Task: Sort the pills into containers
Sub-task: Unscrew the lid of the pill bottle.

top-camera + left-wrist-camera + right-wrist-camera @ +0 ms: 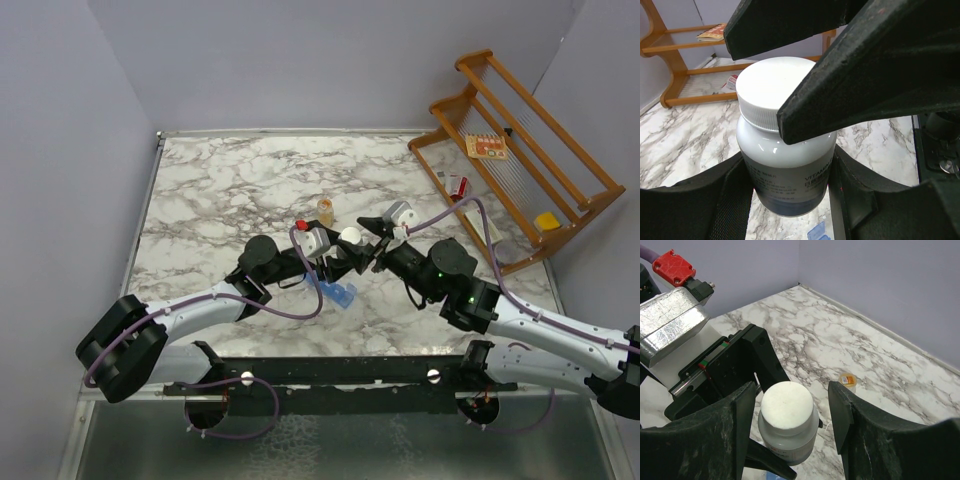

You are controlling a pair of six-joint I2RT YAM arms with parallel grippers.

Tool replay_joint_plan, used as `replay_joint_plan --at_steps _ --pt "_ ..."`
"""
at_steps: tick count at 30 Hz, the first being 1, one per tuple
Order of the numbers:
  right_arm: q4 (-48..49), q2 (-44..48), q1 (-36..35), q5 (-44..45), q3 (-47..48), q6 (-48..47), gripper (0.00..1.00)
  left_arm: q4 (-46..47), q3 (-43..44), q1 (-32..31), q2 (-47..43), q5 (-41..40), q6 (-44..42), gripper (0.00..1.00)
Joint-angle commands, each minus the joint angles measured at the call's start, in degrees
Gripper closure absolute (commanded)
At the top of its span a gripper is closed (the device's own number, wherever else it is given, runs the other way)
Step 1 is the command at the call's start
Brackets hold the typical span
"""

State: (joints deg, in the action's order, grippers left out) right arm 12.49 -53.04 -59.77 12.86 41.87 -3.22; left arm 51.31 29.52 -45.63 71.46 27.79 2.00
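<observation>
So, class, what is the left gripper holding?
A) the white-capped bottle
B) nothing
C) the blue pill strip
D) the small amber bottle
A: in the left wrist view, the white-capped bottle sits clamped in the left gripper, a finger against each side of its body.

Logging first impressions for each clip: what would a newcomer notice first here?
Both arms meet mid-table over one white-capped bottle: the left gripper clamps its body while the right gripper, open, straddles the cap. Beneath them on the marble table lies the blue pill organizer.
</observation>
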Motion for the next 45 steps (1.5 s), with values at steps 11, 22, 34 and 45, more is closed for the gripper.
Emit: replay_joint_plan --at_steps 11,22,34,45 --pt "1.7 0.3 0.3 2.9 -1.4 0.0 0.42 0.7 0.7 -0.3 -1.7 -0.3 0.0 1.0" --pt "2.9 1.4 0.3 0.9 -1.5 0.0 0.53 0.7 0.7 -0.3 -1.5 0.0 0.3 1.0" --pt "3.4 3.0 0.2 -4.5 -0.9 -3.2 0.79 0.7 0.1 -0.3 -2.4 2.3 -0.2 1.0" --pt "-0.1 8.5 0.3 -10.6 -0.1 -10.0 0.83 0.7 -0.7 -0.3 -4.1 12.2 -0.3 1.0"
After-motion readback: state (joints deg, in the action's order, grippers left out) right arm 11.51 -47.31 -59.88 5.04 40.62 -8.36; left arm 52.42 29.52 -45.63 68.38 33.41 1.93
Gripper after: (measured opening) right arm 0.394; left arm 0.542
